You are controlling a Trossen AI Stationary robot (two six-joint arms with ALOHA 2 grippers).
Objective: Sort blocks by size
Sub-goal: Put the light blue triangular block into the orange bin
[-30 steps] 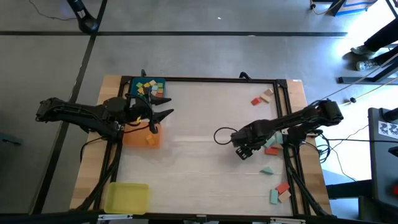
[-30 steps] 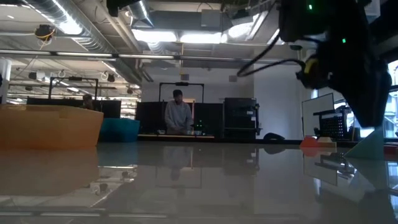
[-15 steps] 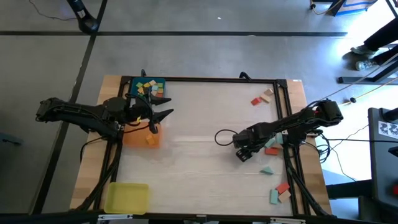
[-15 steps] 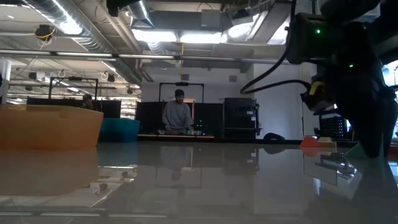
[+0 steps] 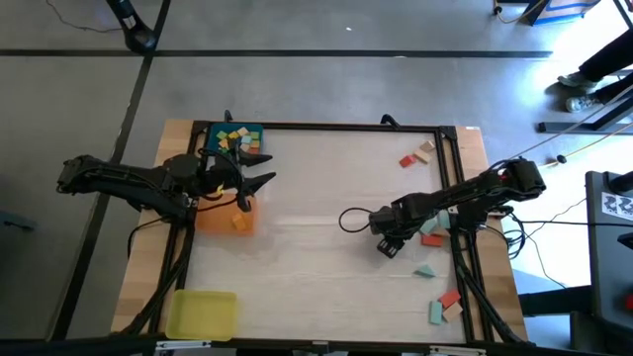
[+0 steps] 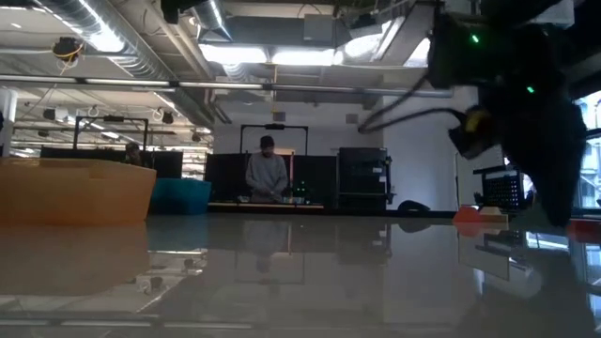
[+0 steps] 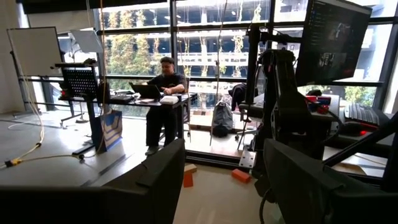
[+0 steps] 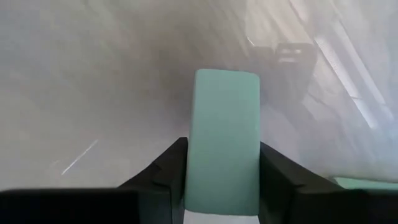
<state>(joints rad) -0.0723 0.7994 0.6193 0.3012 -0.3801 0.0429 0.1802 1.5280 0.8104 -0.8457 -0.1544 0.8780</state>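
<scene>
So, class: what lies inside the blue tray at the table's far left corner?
The blue tray holds a heap of small blocks, in mixed colours, among them green, yellow and red. The left gripper, open, hovers just beside it; whatever lies under the heap is covered.

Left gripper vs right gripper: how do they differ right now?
The left gripper stands open and holds nothing; the right gripper has its fingers against a teal block. The left one hangs over the orange tray by the blue tray; the right one is low over bare table near loose blocks. Both are dark two-finger grippers.
</scene>
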